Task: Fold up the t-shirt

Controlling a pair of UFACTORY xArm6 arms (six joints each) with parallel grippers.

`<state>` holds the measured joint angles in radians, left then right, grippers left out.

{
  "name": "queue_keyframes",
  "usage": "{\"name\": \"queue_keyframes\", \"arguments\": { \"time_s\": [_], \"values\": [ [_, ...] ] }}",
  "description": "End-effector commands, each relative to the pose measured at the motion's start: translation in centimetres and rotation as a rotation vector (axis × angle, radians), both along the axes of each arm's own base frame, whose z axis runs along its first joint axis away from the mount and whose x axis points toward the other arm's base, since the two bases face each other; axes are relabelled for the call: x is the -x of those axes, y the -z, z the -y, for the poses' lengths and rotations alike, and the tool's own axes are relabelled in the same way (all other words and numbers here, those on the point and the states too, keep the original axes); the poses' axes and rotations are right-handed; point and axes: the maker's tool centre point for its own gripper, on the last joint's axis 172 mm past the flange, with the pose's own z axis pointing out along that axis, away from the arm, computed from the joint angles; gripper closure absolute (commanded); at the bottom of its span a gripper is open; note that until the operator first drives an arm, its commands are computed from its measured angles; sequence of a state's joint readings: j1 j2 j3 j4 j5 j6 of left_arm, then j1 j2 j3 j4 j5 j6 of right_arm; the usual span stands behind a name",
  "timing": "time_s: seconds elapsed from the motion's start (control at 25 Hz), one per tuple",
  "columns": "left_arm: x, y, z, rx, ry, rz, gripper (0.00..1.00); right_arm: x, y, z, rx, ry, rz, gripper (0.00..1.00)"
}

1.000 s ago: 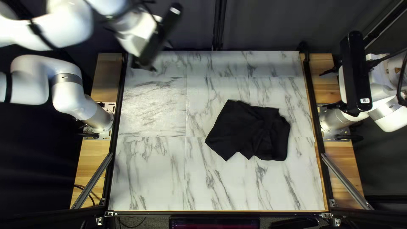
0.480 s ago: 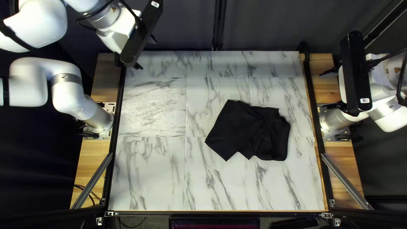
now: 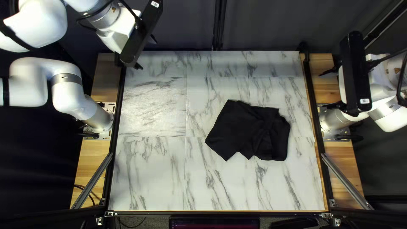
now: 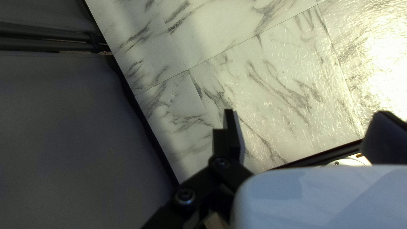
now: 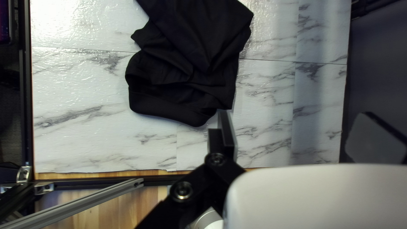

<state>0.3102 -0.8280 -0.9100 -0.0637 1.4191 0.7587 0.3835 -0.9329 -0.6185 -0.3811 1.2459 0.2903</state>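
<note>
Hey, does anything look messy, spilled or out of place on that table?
The black T-shirt, right of center on the table in the top left view, lies askew and creased, its edges uneven. I see no spill.

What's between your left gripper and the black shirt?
Bare marble-patterned tabletop lies between my left gripper and the shirt, in the top left view.

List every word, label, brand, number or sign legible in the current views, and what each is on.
None can be read.
White label on left arm's black bar: too small.
White sticker on right arm's black housing: too small.
Yellowish triangles on both arms: symbols too small.
Black t-shirt: no print visible.
</note>
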Motion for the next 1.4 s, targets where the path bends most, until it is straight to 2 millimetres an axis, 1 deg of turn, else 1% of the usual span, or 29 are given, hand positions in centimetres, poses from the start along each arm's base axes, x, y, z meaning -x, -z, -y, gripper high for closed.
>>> {"name": "queue_keyframes", "arguments": {
  "time_s": [0.04,0.08,0.12,0.16,0.2,0.24,0.32,0.36,0.4,0.44,0.56,0.6,0.64,0.68,0.76,1.0,1.04,1.12,1.16,1.24,1.4],
  "values": [
    [0.0,0.0,0.0,0.0,0.0,0.0,0.0,-2.5,7.4,0.8,0.064,-0.096,-0.029,0.0],
    [0.0,0.0,0.0,0.0,0.0,0.0,0.0,-3.2,9.0,0.4,0.075,-0.119,-0.032,0.0],
    [0.0,0.0,0.0,0.0,0.0,0.0,0.0,-3.5,9.8,0.2,0.082,-0.133,-0.034,0.0],
    [0.0,0.0,0.0,0.0,0.0,0.0,0.0,-4.1,11.5,-0.6,0.092,-0.16,-0.034,0.0],
    [0.0,0.0,0.0,0.0,0.0,0.0,0.0,-4.3,12.0,-0.8,0.096,-0.172,-0.033,0.0],
    [0.0,0.0,0.0,0.0,0.0,0.0,0.0,-4.8,13.4,-2.0,0.101,-0.195,-0.025,0.0],
    [0.0,0.0,0.0,0.0,0.0,0.0,0.0,-5.3,14.8,-3.5,0.105,-0.219,-0.017,0.0],
    [0.0,0.0,0.0,0.0,0.0,0.0,0.0,-5.8,16.0,-5.1,0.107,-0.236,-0.01,0.0],
    [0.0,0.0,0.0,0.0,0.0,0.0,0.0,-5.9,16.3,-5.7,0.108,-0.243,-0.006,0.0],
    [0.0,0.0,0.0,0.0,0.0,0.0,0.0,-6.7,17.4,-7.6,0.112,-0.257,0.001,0.0],
    [0.0,0.0,0.0,0.0,0.0,0.0,0.0,-8.1,19.0,-10.6,0.119,-0.281,0.014,0.0],
    [0.0,0.0,0.0,0.0,0.0,0.0,0.0,-8.5,19.3,-11.1,0.119,-0.287,0.017,0.0],
    [0.0,0.0,0.0,0.0,0.0,0.0,0.0,-9.4,20.0,-12.2,0.117,-0.304,0.018,0.0],
    [0.0,0.0,0.0,0.0,0.0,0.0,0.0,-9.6,20.2,-12.4,0.119,-0.31,0.009,0.0],
    [0.0,0.0,0.0,0.0,0.0,0.0,0.0,-9.1,20.1,-12.1,0.135,-0.291,-0.015,0.0],
    [0.0,0.0,0.0,0.0,0.0,0.0,0.0,-8.9,20.2,-11.9,0.143,-0.293,-0.016,0.0],
    [0.0,0.0,0.0,0.0,0.0,0.0,0.0,-9.6,19.9,-12.5,0.148,-0.285,-0.008,0.0],
    [0.0,0.0,0.0,0.0,0.0,0.0,0.0,-11.3,20.1,-13.5,0.181,-0.28,0.018,0.0],
    [0.0,0.0,0.0,0.0,0.0,0.0,0.0,-12.5,20.5,-14.2,0.211,-0.285,0.038,0.0],
    [0.0,0.0,0.0,0.0,0.0,0.0,0.0,-13.9,21.4,-14.7,0.251,-0.295,0.056,0.0],
    [0.0,0.0,0.0,0.0,0.0,0.0,0.0,-15.6,22.5,-15.2,0.297,-0.327,0.072,0.0]
  ]
}}
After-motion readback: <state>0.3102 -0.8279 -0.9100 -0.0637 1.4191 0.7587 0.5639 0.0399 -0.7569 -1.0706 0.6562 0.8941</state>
